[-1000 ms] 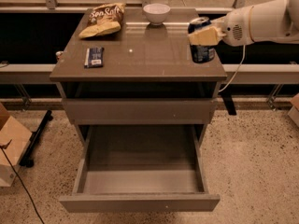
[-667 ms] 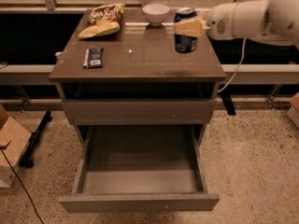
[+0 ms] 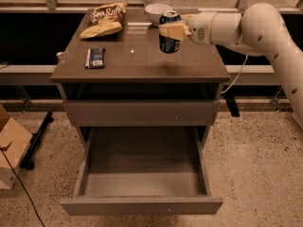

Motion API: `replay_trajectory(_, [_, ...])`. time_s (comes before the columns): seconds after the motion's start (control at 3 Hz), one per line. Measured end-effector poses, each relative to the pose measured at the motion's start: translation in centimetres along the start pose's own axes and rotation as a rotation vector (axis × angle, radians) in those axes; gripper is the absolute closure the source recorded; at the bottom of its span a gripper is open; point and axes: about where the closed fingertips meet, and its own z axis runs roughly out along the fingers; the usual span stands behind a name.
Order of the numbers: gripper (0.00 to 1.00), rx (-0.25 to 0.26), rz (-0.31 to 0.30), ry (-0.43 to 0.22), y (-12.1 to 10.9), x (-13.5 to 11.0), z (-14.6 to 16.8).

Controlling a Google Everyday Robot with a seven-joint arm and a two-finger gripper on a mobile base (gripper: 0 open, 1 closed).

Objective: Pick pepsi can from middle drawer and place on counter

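The pepsi can [image 3: 169, 33] is dark blue with a silver rim and stands upright over the back right part of the counter [image 3: 137, 63]. My gripper [image 3: 170, 31] reaches in from the right and is opening at the can's upper half. I cannot tell whether the can rests on the counter or hangs just above it. The middle drawer [image 3: 142, 176] is pulled fully open at the bottom of the cabinet, and nothing shows inside it.
A white bowl [image 3: 157, 12] stands just behind the can. A chips bag [image 3: 104, 20] lies at the back left, a flat dark-blue packet [image 3: 95, 58] at the left. A closed drawer front [image 3: 141, 111] sits above the open one. A cardboard box [image 3: 12, 145] stands on the floor at left.
My gripper has carried the can to the left, from the counter's right edge to a spot over the back right part, in front of the bowl.
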Motion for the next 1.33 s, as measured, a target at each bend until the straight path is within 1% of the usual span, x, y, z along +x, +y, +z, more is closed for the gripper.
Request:
replay_trajectory(0.33, [0.49, 0.021, -0.029, -0.034, -0.7, 1.2, 1.8])
replay_trajectory(0.67, [0.26, 0.023, -0.051, -0.048, -1.1, 2.6, 3.4])
replay_trajectory(1.0, [0.0, 0.017, -0.05, -0.048, -0.8, 2.6, 3.7])
replay_trajectory(1.33, [0.0, 0.017, -0.05, -0.048, -0.8, 2.6, 3.7])
